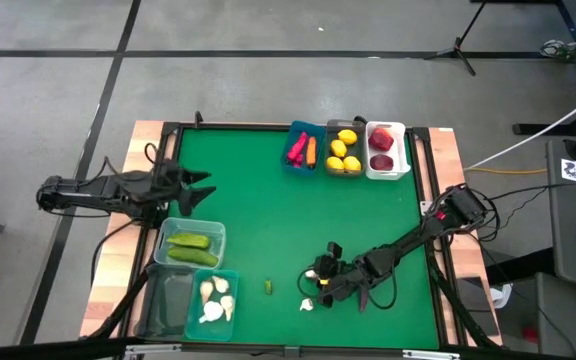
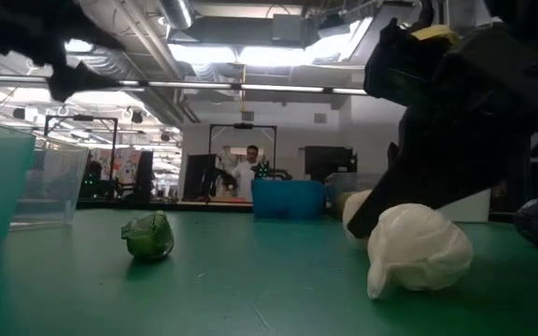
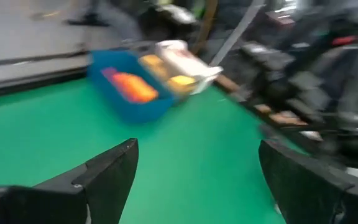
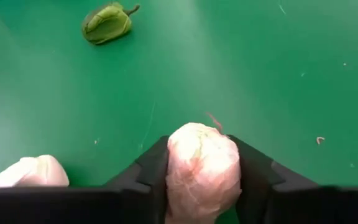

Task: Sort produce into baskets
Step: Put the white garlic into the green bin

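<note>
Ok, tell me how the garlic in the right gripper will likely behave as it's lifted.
The garlic sits squeezed between the right gripper fingers without visibly denting, so it is probably fairly stiff. Its rounded, lumpy bulb shape suggests it could twist or slip if the grip is off-centre. Being a small toy piece, it is likely light; if dropped, it might roll toward the other garlic on the green table.

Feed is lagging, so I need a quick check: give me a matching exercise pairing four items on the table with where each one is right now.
Things:
1. white garlic bulb
2. small green pepper
3. yellow lemons
4. green cucumbers

Places:
A. in the pale clear bin near the left gripper
B. loose on the green mat
C. between the right gripper's fingers
D. in a bin on the far edge, between the blue and white bins

Pairs: 1-C, 2-B, 3-D, 4-A
</note>
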Motion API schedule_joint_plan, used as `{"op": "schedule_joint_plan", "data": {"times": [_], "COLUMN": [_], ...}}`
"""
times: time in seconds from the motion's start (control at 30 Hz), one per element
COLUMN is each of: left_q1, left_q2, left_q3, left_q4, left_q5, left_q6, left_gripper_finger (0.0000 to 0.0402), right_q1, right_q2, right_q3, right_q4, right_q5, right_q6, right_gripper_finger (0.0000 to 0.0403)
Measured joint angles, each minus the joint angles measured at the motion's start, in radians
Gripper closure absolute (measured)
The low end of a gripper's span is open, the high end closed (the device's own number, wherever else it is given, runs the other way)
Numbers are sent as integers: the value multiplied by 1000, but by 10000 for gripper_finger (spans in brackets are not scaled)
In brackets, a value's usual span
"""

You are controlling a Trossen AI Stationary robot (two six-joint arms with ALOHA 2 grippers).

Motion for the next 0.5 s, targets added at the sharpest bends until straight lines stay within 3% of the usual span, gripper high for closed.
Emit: {"op": "schedule_joint_plan", "data": {"times": [0.13, 0.33, 0.5], "left_q1": [-2, -29, -91], "left_q2": [0, 0, 0], "left_q3": [20, 88, 110], "left_q4": [117, 259, 304], "left_q5": [160, 438, 576], "left_q6": [86, 184, 193], "left_gripper_finger": [73, 73, 73], "right_q1": [0, -21, -57], "right_q2": [0, 0, 0], "right_q3": [0, 29, 82], "right_q4": [8, 23, 24], "right_q5": [6, 41, 35], "right_q6": [0, -27, -118], "right_gripper_finger": [287, 250, 249]}}
